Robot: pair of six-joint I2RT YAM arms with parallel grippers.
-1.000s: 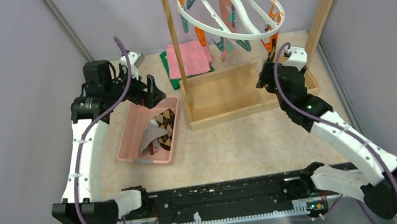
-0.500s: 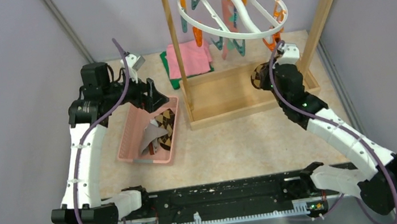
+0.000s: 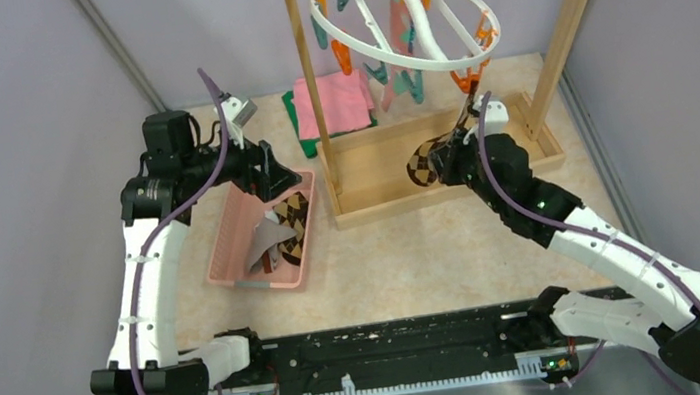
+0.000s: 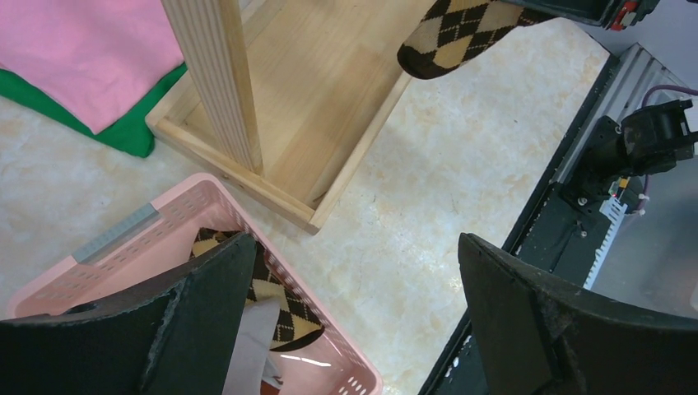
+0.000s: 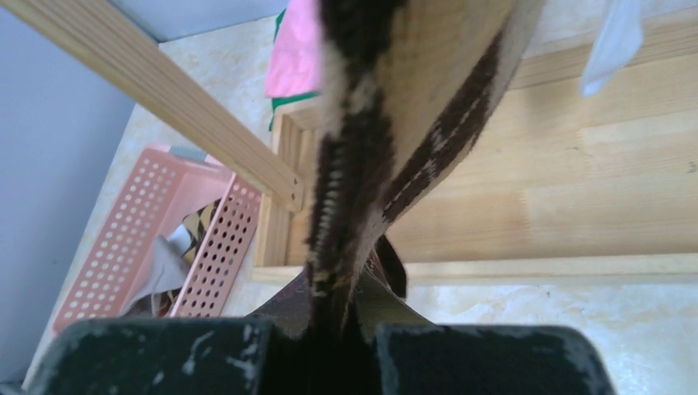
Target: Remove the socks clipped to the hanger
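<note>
Right claw (image 3: 442, 158) pinching argyle sock (image 3: 420, 167) clear of hanger (image 3: 416, 8); next carry to pink basket (image 3: 229, 230), left claw (image 4: 354, 247) spread.

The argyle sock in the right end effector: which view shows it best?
The left wrist view: the sock hangs sharp, its diamonds clear. Top external shows it small and dark at the right end effector. Right wrist shows a blurred strip pinched close.

Soft, even light — only faint shadows on the table (image 3: 433, 248). At twelve o'clock in the right wrist view the sock (image 5: 411, 99) is blurred, too close.
</note>
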